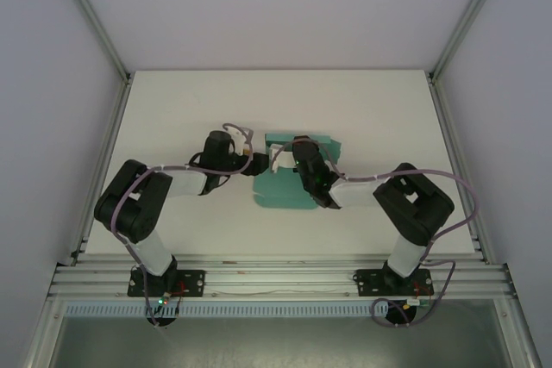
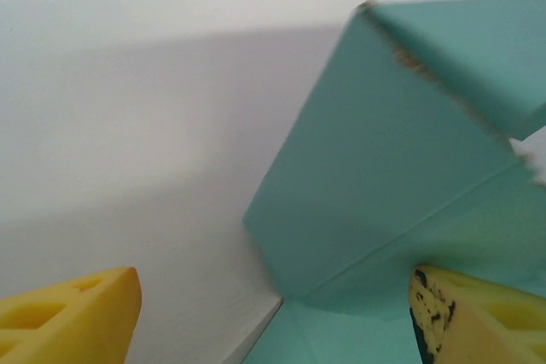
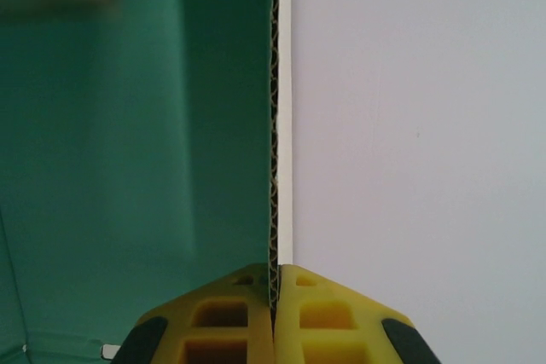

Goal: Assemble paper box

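Observation:
The teal-green paper box (image 1: 281, 192) lies partly folded at the middle of the white table, with a raised back panel. My right gripper (image 1: 283, 156) is over its far part. In the right wrist view the gripper (image 3: 275, 296) is shut on the corrugated edge (image 3: 275, 125) of an upright teal wall (image 3: 128, 125). My left gripper (image 1: 261, 162) is at the box's far left corner. In the left wrist view that gripper (image 2: 273, 321) is open; a creased teal panel (image 2: 392, 168) reaches between its yellow fingers (image 2: 77, 313), close against the right one.
The white table (image 1: 172, 127) has bare surface to the left, right and behind the box. Aluminium frame posts (image 1: 90, 28) and white walls enclose the sides. Both arm bases stand on the rail (image 1: 276, 277) at the near edge.

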